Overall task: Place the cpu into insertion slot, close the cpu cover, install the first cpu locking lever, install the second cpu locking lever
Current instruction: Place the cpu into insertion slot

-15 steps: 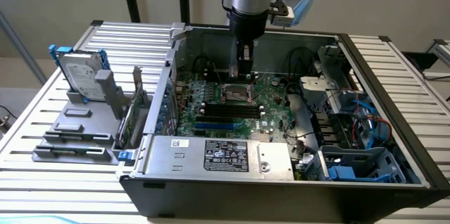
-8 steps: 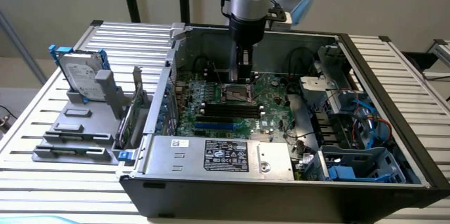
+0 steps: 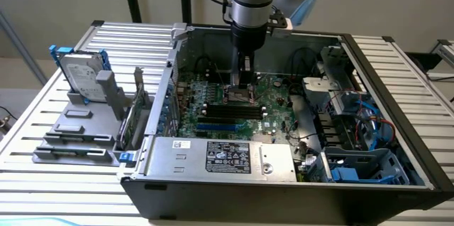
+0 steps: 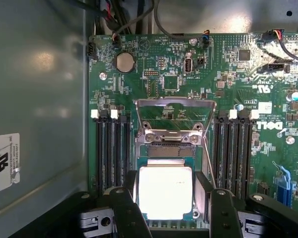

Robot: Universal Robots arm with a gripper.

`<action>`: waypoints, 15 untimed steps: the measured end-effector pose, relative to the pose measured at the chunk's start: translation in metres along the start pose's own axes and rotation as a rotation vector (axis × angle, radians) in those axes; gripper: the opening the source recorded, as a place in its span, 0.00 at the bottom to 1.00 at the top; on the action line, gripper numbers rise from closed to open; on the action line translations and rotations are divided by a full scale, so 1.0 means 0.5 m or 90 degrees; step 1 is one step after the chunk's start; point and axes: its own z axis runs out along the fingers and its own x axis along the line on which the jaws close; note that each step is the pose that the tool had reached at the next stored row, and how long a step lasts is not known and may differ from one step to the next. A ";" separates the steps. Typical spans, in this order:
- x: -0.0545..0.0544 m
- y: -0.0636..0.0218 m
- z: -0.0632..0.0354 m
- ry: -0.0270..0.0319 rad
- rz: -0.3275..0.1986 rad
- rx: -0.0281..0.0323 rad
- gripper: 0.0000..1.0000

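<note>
Closest to the lens, two black fingers point(image 4: 123, 210), spread wide and set one on each side of the cpu point(image 4: 165, 191). Jaws mostly open, clamped on the cpu: pads against the chip's two edges. Cpu held flat and square over the insertion slot point(image 4: 164, 150), pale metal face up, judged carried rather than seated. Straddled along the edges facing the black memory slots point(image 4: 111, 148); no long axis to speak of, only a square centred between the jaws.

Beyond the insertion slot, on its edge toward the coin cell point(image 4: 124, 62): the cpu cover point(image 4: 174, 116), hinged there and standing tilted up and back, green board showing through its cut-out centre. Not yet closed. Lies straight ahead of the jaws across the cpu, hinge line crosswise to that direction. Just beside the insertion slot, on one memory-slot side, a thin wire locking lever point(image 4: 208, 163), slanting free, judged unlatched.

In the exterior view, arm point(image 3: 252, 2) reaching straight down into the open computer case point(image 3: 284, 199), jaws low over the insertion slot, case lying flat on the slatted worktop point(image 3: 127, 34). Judged: placing under way, cover and levers outstanding.
</note>
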 end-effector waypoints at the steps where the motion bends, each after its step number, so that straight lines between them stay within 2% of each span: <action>1: -0.001 0.000 0.003 0.0000 -0.002 0.0001 0.55; 9: -0.003 -0.001 0.020 -0.0008 -0.005 -0.0002 0.55; 11: -0.003 -0.001 0.025 -0.0027 -0.005 -0.0002 0.55; 15: -0.004 -0.001 0.033 -0.0089 -0.006 -0.0005 0.55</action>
